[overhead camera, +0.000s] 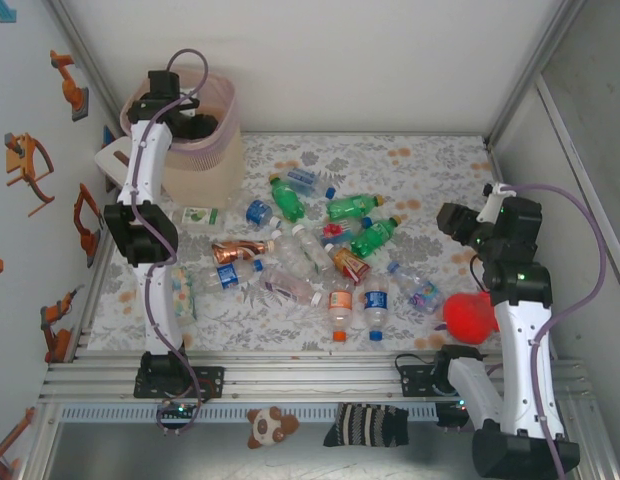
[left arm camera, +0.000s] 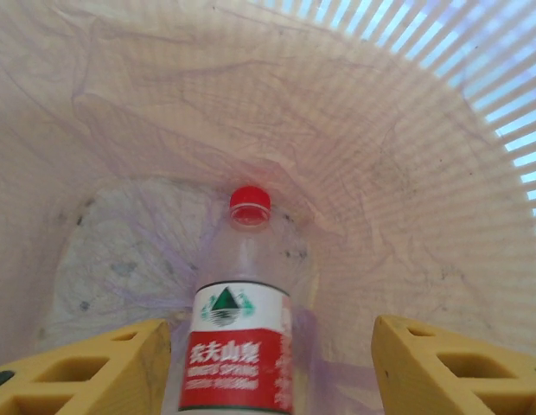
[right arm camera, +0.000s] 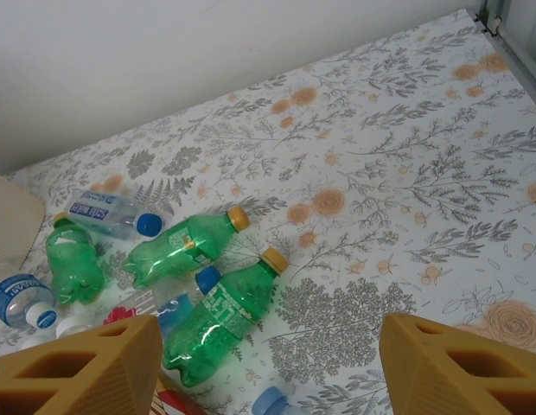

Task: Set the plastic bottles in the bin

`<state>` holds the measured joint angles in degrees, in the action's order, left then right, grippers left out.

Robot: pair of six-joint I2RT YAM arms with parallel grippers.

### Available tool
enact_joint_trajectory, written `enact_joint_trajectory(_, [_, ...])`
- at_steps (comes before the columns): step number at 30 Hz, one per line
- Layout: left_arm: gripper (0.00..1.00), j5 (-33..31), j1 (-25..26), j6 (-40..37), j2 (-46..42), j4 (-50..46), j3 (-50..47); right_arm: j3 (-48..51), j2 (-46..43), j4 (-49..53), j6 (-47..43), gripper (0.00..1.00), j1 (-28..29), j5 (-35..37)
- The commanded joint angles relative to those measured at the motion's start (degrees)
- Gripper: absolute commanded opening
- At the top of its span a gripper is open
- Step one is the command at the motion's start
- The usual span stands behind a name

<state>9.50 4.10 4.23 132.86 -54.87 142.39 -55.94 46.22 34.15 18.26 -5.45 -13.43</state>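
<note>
My left gripper [overhead camera: 187, 124] hangs inside the top of the pale pink bin [overhead camera: 226, 101]. In the left wrist view its yellow fingers [left arm camera: 104, 367] stand open. A clear bottle with a red cap and red label [left arm camera: 236, 350] lies between them, close to the left finger and well clear of the right one, cap pointing down at the bin wall [left arm camera: 389, 173]. Several plastic bottles [overhead camera: 320, 250] lie scattered mid-table, among them green ones [right arm camera: 218, 318] and a copper one [overhead camera: 238, 250]. My right gripper [right arm camera: 268, 354] is open to the right of the green bottles, holding nothing, and sits at the right of the table [overhead camera: 456, 220].
A red plush toy [overhead camera: 470, 315] lies by the right arm's base. A small white container [overhead camera: 108, 158] stands left of the bin, and a white box [overhead camera: 198, 215] sits in front of it. A plush animal [overhead camera: 270, 426] and a striped cloth [overhead camera: 365, 425] lie below the table's front rail.
</note>
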Motion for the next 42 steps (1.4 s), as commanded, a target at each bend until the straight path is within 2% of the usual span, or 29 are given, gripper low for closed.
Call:
enact_joint_trajectory(1, [0.62, 1.3, -0.1, 0.4, -5.1, 0.5, 2.0, 0.2, -1.1, 0.3, 0.7, 0.66, -0.3, 0.9])
enact_joint_trajectory(11, [0.63, 3.0, 0.0, 0.7, -14.7, 1.0, 1.0, -0.1, -1.3, 0.4, 0.3, 0.66, -0.3, 0.7])
enact_joint_trajectory(16, [0.64, 3.3, 0.0, 1.4, -21.0, 1.2, -3.2, -0.1, -0.6, -0.4, 0.3, 0.66, -0.3, 0.3])
enact_joint_trajectory(19, [0.64, 2.7, 0.0, 3.1, -26.7, 3.9, -11.3, 0.5, -0.3, -1.1, 0.4, 0.66, -0.3, -0.2])
enact_joint_trajectory(23, [0.65, 1.8, -1.1, 6.5, -38.2, 12.9, -29.2, 1.5, 0.2, -1.9, 0.3, 0.66, -0.3, -0.6])
enact_joint_trajectory(27, [0.70, 1.8, -3.6, 11.7, -51.7, 25.0, -48.4, 1.2, 1.0, -2.1, 0.0, 0.66, -0.2, -1.1])
enact_joint_trajectory(30, [0.69, 3.0, -5.7, 14.7, -57.9, 27.2, -56.3, 0.7, 1.5, -2.0, -0.1, 0.66, -0.3, -1.6])
enact_joint_trajectory(33, [0.71, 4.4, -7.1, 16.2, -60.8, 25.4, -60.4, 0.6, 1.5, -2.4, 0.3, 0.66, -0.3, -1.8])
enact_joint_trajectory(36, [0.77, 5.0, -7.9, 18.5, -62.3, 25.7, -65.8, 0.5, 1.5, -2.6, 0.5, 0.66, -0.3, -2.2])
enact_joint_trajectory(42, [0.81, 6.0, -10.7, 26.4, -60.2, 24.5, -74.7, 0.3, 0.8, -2.3, 0.3, 0.66, -0.3, -2.2])
